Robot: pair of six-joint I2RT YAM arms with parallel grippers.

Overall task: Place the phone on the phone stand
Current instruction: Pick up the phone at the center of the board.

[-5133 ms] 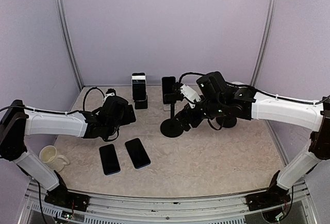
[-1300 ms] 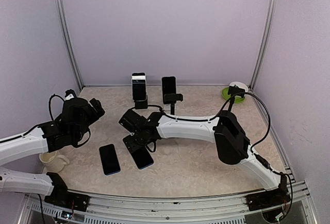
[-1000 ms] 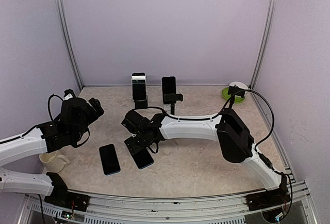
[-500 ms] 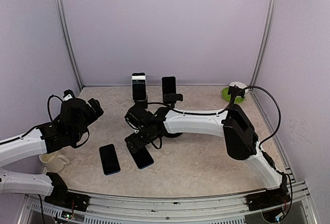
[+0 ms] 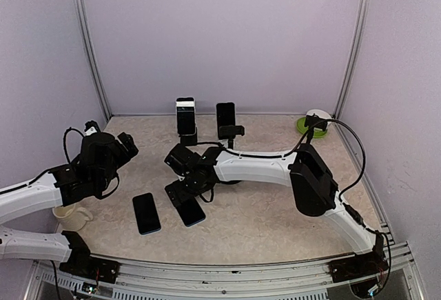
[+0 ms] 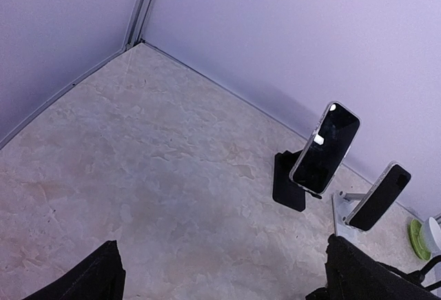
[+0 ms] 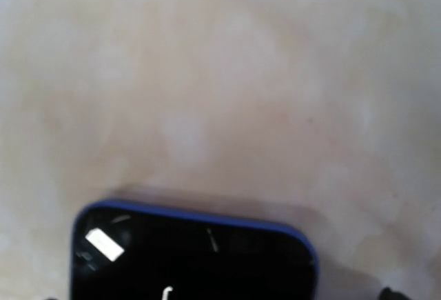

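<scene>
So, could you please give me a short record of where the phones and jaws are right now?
left stand: occupied
right stand: occupied
right flat phone: lying under right jaws
left flat phone: beside it, untouched
right jaws: open, not gripping
left jaws: open, empty
mug: near left edge

Left phone (image 5: pixel 146 213), right phone (image 5: pixel 191 212) side by side on table (image 5: pixel 275 210); left stand (image 5: pixel 188 138), right stand (image 5: pixel 232 132) behind; mug (image 5: pixel 69 212) far left.
</scene>
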